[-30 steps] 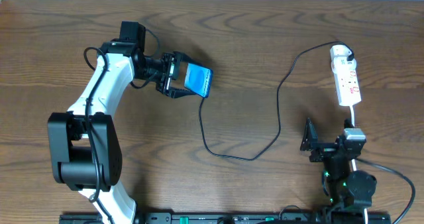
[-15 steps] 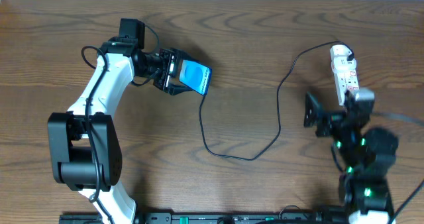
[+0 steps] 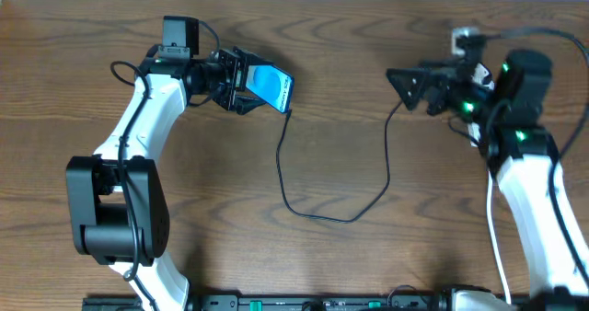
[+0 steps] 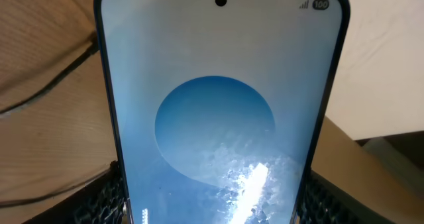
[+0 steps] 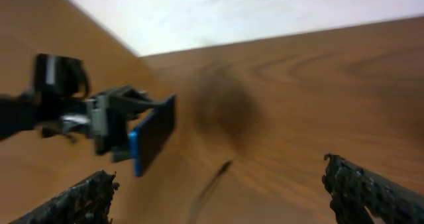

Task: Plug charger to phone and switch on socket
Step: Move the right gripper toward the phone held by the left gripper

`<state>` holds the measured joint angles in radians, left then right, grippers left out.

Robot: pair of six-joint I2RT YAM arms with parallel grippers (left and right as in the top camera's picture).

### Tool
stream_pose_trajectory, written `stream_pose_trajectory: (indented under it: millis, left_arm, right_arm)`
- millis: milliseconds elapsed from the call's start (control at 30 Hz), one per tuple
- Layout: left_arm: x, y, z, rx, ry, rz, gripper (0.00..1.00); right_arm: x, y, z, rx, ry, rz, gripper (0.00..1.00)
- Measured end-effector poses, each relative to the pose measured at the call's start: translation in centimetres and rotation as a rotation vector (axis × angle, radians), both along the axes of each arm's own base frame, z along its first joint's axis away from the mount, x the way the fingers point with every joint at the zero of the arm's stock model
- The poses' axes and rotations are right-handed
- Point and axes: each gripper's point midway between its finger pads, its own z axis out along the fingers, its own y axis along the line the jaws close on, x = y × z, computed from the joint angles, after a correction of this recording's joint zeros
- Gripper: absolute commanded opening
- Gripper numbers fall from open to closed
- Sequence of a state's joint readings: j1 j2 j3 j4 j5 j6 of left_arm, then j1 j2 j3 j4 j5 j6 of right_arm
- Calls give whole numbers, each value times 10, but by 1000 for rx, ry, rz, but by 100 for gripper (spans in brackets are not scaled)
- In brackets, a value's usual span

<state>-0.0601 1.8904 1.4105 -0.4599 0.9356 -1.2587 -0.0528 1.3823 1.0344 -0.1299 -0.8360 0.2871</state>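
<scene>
The phone (image 3: 270, 85), with its bright blue screen, is held tilted off the table by my left gripper (image 3: 241, 79), which is shut on its sides. The phone fills the left wrist view (image 4: 218, 105), where the left gripper (image 4: 215, 207) pads press both its edges. The charger's thin black cable (image 3: 317, 217) runs from its free end in a loop across the table toward the right. The socket (image 3: 479, 74) is almost hidden under my right arm. My right gripper (image 3: 405, 83) is open and empty, pointing left. The blurred right wrist view shows the right gripper (image 5: 228, 197), the phone (image 5: 154, 134) and the cable (image 5: 213, 181).
The tabletop is dark wood (image 3: 350, 35). Its far edge runs along the top of the overhead view. The arm bases stand at the near edge. The thick white cord (image 3: 497, 247) runs along the right arm.
My right arm has swung from the near edge up over the socket, its open gripper now pointing left. My left gripper has shifted the phone slightly farther away.
</scene>
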Motion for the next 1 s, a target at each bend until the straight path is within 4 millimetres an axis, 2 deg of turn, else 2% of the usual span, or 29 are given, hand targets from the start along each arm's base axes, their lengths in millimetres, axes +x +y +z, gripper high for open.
stream_pose_trajectory:
  millis: [133,267,333,433,567,733,833,1000]
  left_arm:
    - [0,0,0,-9,25,17,72]
    - [0,0,0,-14,39,28,71]
    - [0,0,0,-14,41,29,71]
    - [1,2,-2,-3,42,37,71]
    - [0,6,-8,34,61,59,71]
    - [-2,15,-20,98,97,94,71]
    - [-1,18,-24,130,100,108,71]
    - [-6,20,-33,187,121,117,71]
  right_arm:
    - [3,34,-18,58,83,111,99]
    - [-5,77,-35,79,124,228,99]
    - [-9,90,-37,79,128,261,99]
    - [-11,98,-38,71,123,271,99]
    - [-6,96,-40,65,137,230,99]
    - [2,99,-47,51,169,162,95]
    - [4,122,-54,48,164,176,93]
    - [-4,164,-80,57,220,236,87]
